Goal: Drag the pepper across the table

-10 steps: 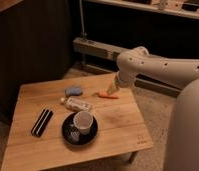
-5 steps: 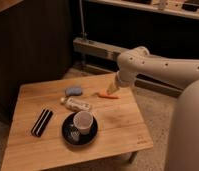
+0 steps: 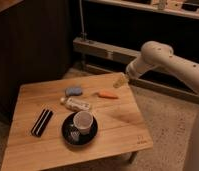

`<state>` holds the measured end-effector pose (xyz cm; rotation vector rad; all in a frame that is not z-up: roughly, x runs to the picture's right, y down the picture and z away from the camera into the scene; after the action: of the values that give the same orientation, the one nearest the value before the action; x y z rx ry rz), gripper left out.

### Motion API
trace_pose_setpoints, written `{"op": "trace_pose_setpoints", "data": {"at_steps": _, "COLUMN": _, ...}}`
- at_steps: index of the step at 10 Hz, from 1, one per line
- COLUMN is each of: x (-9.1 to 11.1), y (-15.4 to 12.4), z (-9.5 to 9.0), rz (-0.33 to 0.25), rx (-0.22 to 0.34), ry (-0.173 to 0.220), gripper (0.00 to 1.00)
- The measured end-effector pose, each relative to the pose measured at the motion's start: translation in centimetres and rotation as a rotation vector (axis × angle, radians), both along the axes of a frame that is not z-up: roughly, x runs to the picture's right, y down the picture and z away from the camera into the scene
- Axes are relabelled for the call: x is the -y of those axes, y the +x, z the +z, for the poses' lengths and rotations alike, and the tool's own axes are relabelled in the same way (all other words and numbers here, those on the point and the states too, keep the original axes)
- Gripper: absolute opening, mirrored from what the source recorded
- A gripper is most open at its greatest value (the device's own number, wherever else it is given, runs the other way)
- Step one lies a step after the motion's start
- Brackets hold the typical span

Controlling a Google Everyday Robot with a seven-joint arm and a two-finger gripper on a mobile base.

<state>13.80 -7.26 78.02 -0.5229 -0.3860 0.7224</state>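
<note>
So the pepper (image 3: 108,94) is lying flat on the worktop (image 3: 118,127), toward the far right part of the top, stem end pointing roughly left. Nothing is holding it.

The claw (image 3: 121,80) sits just beyond it, by the far right edge, near the pepper's fat end. It looks released and wide, with nothing in it. I can't tell if it's actually touching the pepper; it looks close but apart to me. The arm (image 3: 160,55) comes in from the right.

What changed in the last second? Honestly only the claw's position and angle. The pepper is in the same place, the claw a bit higher, shifted and turned, the jaws just as wide. So my read is the drag hasn't started yet, and the robot is still moving while lining up. It'll need to come down onto or right behind the pepper before pulling or pushing it anywhere.

Around it: a blue lump (image 3: 73,91) to the left, a white packet (image 3: 77,104) just in front of that, a cup (image 3: 83,120) on a dark saucer (image 3: 68,136) nearer the camera, and a black bar (image 3: 41,122) at far left. Dragging left risks bumping the packet; the right-front part looks like the safer path.
</note>
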Motion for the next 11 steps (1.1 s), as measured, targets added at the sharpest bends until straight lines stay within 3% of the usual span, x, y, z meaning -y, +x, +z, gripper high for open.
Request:
{"op": "trace_pose_setpoints", "data": {"at_steps": 1, "x": 0.9, "y": 1.1, "z": -0.4, "rz": -0.05, "rx": 0.11, "ry": 0.062, "gripper": 0.8}}
{"op": "trace_pose_setpoints", "data": {"at_steps": 3, "x": 2.3, "y": 3.1, "z": -1.5, "rz": -0.113, "rx": 0.273, "ry": 0.193, "gripper": 0.8}}
{"op": "trace_pose_setpoints", "data": {"at_steps": 4, "x": 3.1, "y": 4.0, "z": -2.1, "rz": -0.141, "rx": 0.35, "ry": 0.273, "gripper": 0.8}}
{"op": "trace_pose_setpoints", "data": {"at_steps": 5, "x": 3.3, "y": 5.0, "z": -2.6, "rz": -0.156, "rx": 0.389, "ry": 0.321, "gripper": 0.8}}
{"op": "trace_pose_setpoints", "data": {"at_steps": 6, "x": 3.2, "y": 5.5, "z": -2.9, "rz": -0.166, "rx": 0.402, "ry": 0.338, "gripper": 0.8}}
{"op": "trace_pose_setpoints", "data": {"at_steps": 7, "x": 2.6, "y": 4.8, "z": -2.9, "rz": -0.182, "rx": 0.371, "ry": 0.32, "gripper": 0.8}}
{"op": "trace_pose_setpoints", "data": {"at_steps": 9, "x": 1.5, "y": 2.7, "z": -1.8, "rz": -0.262, "rx": 0.263, "ry": 0.268, "gripper": 0.8}}
{"op": "trace_pose_setpoints", "data": {"at_steps": 11, "x": 0.5, "y": -1.2, "z": 0.3, "rz": -0.372, "rx": 0.155, "ry": 0.217, "gripper": 0.8}}
